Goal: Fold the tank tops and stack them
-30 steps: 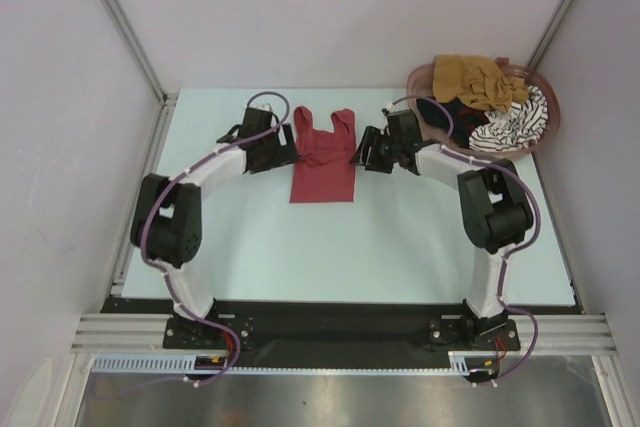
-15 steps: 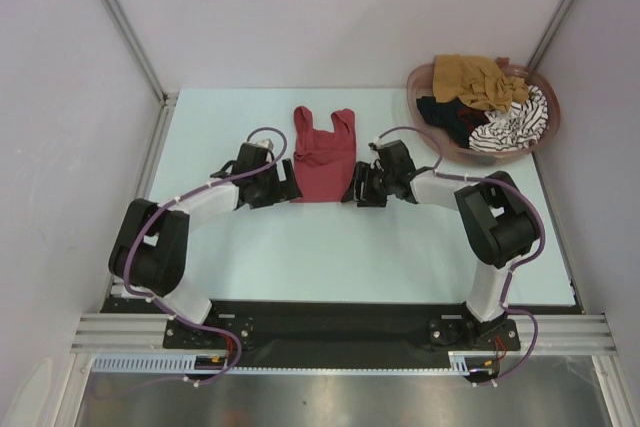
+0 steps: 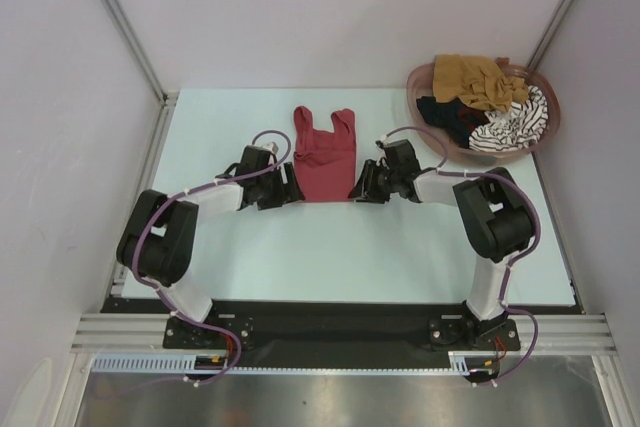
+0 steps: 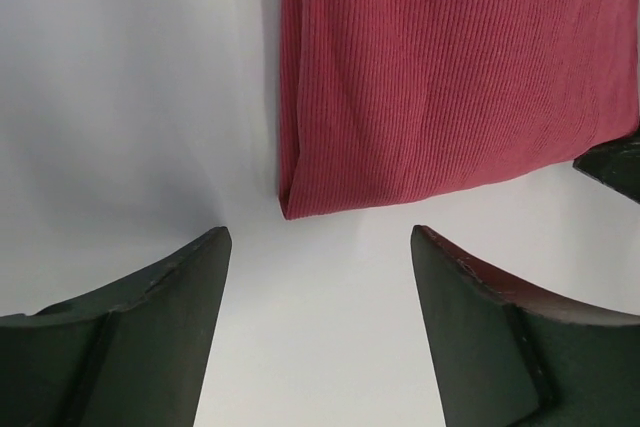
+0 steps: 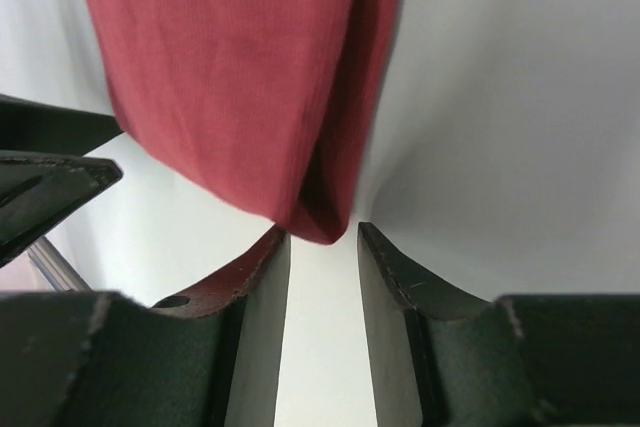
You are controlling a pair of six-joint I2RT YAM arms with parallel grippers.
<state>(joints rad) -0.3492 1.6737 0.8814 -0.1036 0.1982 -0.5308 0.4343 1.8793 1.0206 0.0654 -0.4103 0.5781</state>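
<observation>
**A:** Where's room left around the dark red tank top?

**B:** Bare table is left on its near side and to the left. The far-right corner's blocked by the heaped basket, and both near hem corners are crowded by the left gripper and right gripper.

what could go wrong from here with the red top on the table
1. The right gripper has only the very corner of the dark red tank top at its fingertips, so the cloth may slip out.
2. The left gripper is open and short of its corner; lifting unevenly could skew the fold.
</observation>
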